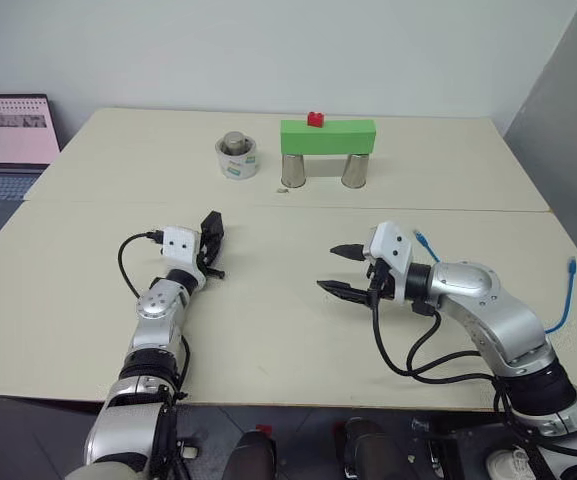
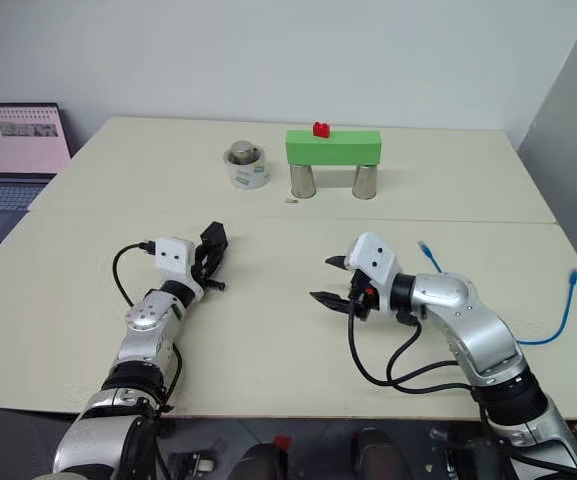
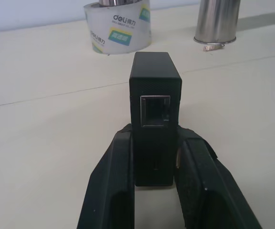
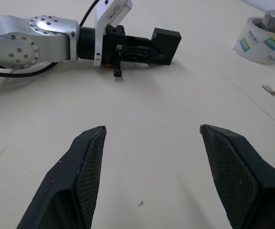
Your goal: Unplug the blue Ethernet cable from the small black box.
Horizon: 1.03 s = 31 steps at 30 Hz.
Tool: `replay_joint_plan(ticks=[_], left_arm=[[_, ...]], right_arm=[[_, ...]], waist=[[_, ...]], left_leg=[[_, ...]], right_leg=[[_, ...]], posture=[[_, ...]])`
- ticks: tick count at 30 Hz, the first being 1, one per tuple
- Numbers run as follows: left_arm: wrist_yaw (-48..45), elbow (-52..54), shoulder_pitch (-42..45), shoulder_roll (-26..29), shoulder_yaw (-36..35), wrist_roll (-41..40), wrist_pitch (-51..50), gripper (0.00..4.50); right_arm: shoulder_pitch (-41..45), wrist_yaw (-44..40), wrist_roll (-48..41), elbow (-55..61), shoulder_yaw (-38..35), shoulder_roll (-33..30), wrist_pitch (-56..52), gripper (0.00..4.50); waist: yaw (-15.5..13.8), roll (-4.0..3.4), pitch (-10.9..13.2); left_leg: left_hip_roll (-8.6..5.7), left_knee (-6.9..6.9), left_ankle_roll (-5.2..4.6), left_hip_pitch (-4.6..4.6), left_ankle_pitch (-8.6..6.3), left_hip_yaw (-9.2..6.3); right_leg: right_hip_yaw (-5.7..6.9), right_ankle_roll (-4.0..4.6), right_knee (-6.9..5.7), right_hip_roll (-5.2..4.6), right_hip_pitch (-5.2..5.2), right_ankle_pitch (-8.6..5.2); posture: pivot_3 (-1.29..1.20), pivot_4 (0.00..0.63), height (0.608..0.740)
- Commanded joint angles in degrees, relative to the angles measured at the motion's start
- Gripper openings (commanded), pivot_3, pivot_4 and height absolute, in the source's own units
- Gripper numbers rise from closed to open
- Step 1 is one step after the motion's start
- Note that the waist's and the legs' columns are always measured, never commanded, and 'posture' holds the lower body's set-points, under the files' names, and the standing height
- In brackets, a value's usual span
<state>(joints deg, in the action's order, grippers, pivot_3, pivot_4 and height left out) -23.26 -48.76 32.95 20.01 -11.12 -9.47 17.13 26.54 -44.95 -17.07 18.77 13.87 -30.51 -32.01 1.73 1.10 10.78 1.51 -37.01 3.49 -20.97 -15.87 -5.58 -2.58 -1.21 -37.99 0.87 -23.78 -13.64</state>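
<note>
Cream table [image 1: 268, 330], grey wall [image 1: 268, 50]

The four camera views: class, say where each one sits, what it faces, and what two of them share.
Eye views: on the head, looking down over both arms and the table.
Left wrist view: along the left pincer, shut on the black box.
Right wrist view: between open right pincer fingers.
Both wrist views share the box and tape roll.

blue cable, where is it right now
The blue cable lies loose on the table's right side, behind the right arm, unplugged from the black box held in the left gripper.
</note>
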Motion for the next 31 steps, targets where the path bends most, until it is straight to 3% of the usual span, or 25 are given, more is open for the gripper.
replay_joint_plan(ticks=[1, 6, 9, 16, 20, 27, 31], left_arm=[[-1.82, 1.42, -2.14, -0.8, -1.61, -2.75, -1.33, 2.02], [-1.34, 8.47, -6.68, -0.46, -0.99, -2.3, -3.27, 3.16], [-0.37, 18.01, -11.66, -0.1, 0.45, -1.55, -9.02, 3.79], [1.77, 41.44, -24.93, 4.73, -0.8, -1.53, -26.24, 3.79], [-3.64, 51.14, -28.1, 10.82, -1.3, -3.95, -32.05, 3.79], [-12.18, 55.49, -25.82, 20.4, -4.0, -8.45, -37.84, 3.79], [-14.76, 54.81, -23.57, 22.37, -5.21, -10.44, -38.33, 3.79]], right_arm=[[0.1, -0.12, -0.16, 2.16, -1.16, -0.52, -0.12, 3.41], [-0.4, -0.31, -0.08, 2.65, -1.41, -1.26, -0.17, 3.41], [-0.57, -0.6, 0.45, 2.59, -1.3, -2.05, 0.29, 3.41], [-3.73, 0.18, 0.21, 1.9, -4.79, -4.51, 0.8, 3.41], [-7.56, 0.76, -1.48, 1.35, -11.64, -7.54, -0.24, 3.41], [-12.31, 1.71, -3.21, -0.03, -21.73, -11.27, -2.63, 3.41], [-13.48, 2.6, -3.44, 0.14, -23.55, -11.63, -3.0, 3.41]], waist=[[0.1, 0.0, 0.0], [0.32, -0.01, 0.0], [0.43, -0.01, -0.01], [0.7, -0.02, -0.01], [0.58, -0.02, -0.01], [0.16, -0.01, 0.01], [0.16, -0.02, 0.02]], left_leg=[[0.01, 0.0, 0.0, 0.02, 0.0, 0.0], [0.02, -0.01, 0.0, 0.1, 0.0, 0.03], [0.04, 0.01, 0.0, 0.1, 0.0, 0.04], [0.08, 0.05, 0.0, 0.12, 0.0, 0.05], [0.08, 0.03, 0.0, 0.11, 0.0, 0.0], [0.06, 0.02, 0.0, 0.11, 0.0, 0.05], [0.06, 0.07, 0.0, 0.06, -0.01, 0.09]], right_leg=[[0.0, 0.0, -0.01, 0.01, 0.01, 0.0], [-0.04, 0.0, -0.02, 0.02, 0.06, 0.0], [-0.06, 0.0, -0.01, 0.01, 0.06, 0.0], [-0.07, 0.01, 0.01, 0.02, 0.06, -0.02], [-0.02, 0.06, -0.01, 0.03, 0.06, -0.05], [-0.04, 0.08, -0.01, 0.04, 0.05, -0.06], [-0.05, 0.11, 0.06, 0.04, 0.02, -0.1]], posture=[[0.0, 0.15, 0.74], [0.0, 0.15, 0.74], [0.0, 0.15, 0.74], [0.0, 0.15, 0.74], [0.0, 0.15, 0.74], [0.0, 0.15, 0.74], [0.0, 0.15, 0.74]])
